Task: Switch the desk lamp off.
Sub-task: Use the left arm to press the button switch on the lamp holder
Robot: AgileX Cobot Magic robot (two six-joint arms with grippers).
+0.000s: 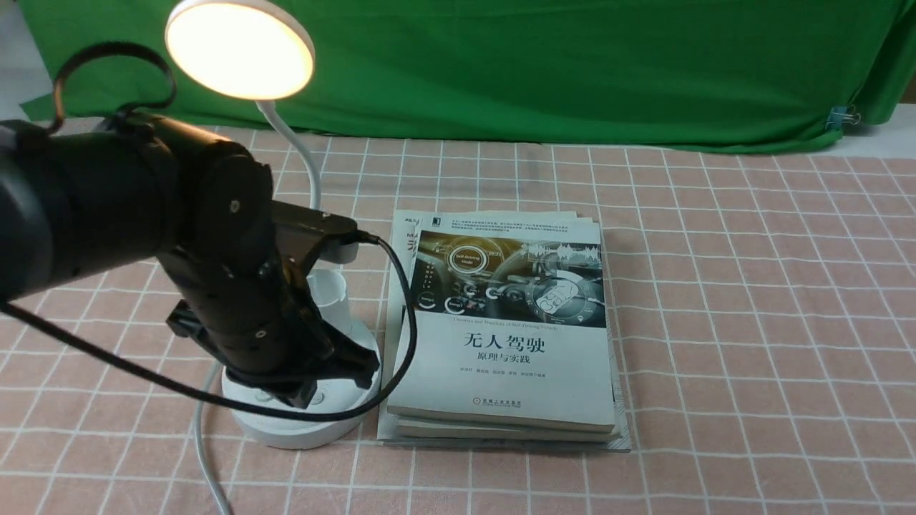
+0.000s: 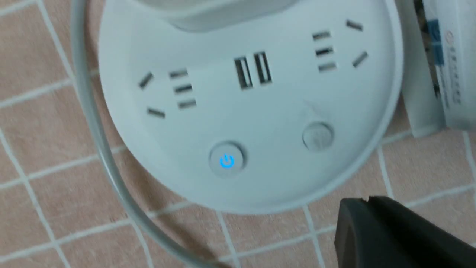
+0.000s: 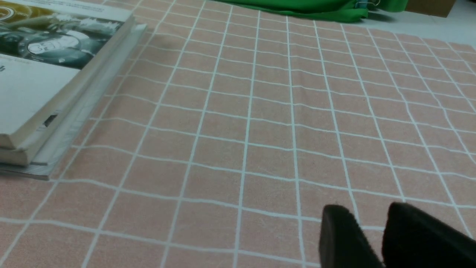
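The white desk lamp is lit: its round disc head [image 1: 240,46] glows at the far left above its thin neck [image 1: 304,161], pen-holder cup [image 1: 333,290] and round base [image 1: 300,425]. My left gripper [image 1: 318,390] hangs low over the base, its arm hiding much of it. In the left wrist view the base [image 2: 260,111] shows sockets, a power button lit blue [image 2: 227,160] and a plain second button [image 2: 318,136]. The left gripper [image 2: 366,203] is shut and empty, just off the base's rim, nearest the plain button. My right gripper [image 3: 368,217] is slightly open and empty above the tablecloth.
A stack of books [image 1: 508,336] lies right beside the lamp base, also in the right wrist view [image 3: 37,93]. The lamp's grey cord [image 1: 204,443] runs off the front edge. A green cloth [image 1: 572,71] hangs at the back. The pink checked tablecloth [image 1: 751,322] covers the table.
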